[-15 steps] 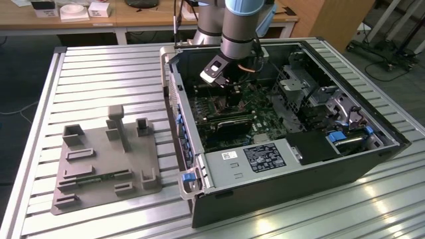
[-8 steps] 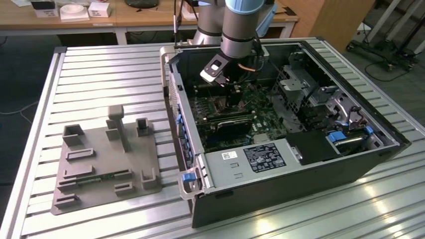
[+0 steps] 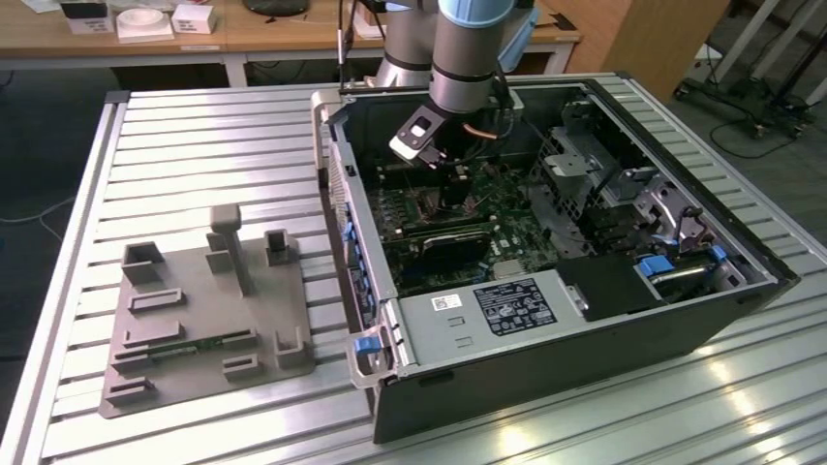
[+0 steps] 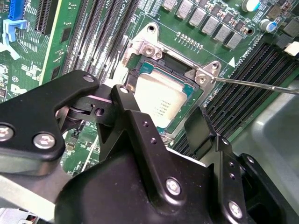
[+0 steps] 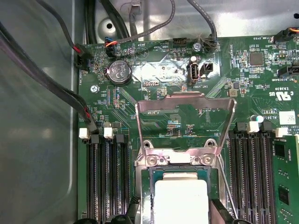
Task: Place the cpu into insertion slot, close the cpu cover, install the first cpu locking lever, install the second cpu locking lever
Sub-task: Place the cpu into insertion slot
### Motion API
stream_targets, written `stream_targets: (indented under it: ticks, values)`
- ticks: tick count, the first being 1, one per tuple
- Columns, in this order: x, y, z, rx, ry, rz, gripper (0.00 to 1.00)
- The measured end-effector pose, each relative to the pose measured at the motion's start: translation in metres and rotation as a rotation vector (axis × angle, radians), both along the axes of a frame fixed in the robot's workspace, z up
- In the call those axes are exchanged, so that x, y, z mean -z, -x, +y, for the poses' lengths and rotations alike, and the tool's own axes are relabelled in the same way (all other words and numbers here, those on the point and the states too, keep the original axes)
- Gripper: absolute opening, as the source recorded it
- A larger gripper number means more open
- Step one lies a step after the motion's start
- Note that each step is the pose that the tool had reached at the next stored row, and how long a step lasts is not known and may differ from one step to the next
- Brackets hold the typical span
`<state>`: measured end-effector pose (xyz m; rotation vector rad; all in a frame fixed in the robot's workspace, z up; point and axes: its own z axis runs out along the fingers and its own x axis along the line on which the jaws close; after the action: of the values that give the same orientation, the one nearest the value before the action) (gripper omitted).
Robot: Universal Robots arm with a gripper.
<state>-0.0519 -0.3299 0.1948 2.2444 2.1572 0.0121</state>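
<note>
Your gripper stands spread either side of the cpu, whose silvery top lies flat in the insertion slot, with the cpu cover tilted up beyond, inside a black computer case on a slatted metal table, a wooden desk behind.

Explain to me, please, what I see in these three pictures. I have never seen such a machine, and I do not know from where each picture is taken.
The exterior view shows a robot arm reaching into an open computer case, which lies on a slatted metal table beside a grey parts tray. Both wrist views come from cameras riding on the arm and look at the green circuit board. There the cpu sits in the insertion slot, close to the black gripper. Whether the gripper grips it, I cannot tell. The cpu cover stands open.
</note>
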Motion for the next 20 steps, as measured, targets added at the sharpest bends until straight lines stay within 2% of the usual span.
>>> stream_targets:
  ticks: [16, 18, 20]
  values:
    - [-0.013, 0.0, 0.0, 0.0, 0.0, 0.0024, 0.68]
    - [-0.015, 0.0, 0.0, 0.0, 0.0, 0.0028, 0.66]
    - [-0.0155, 0.0, 0.0, 0.0, -0.0002, 0.003, 0.54]
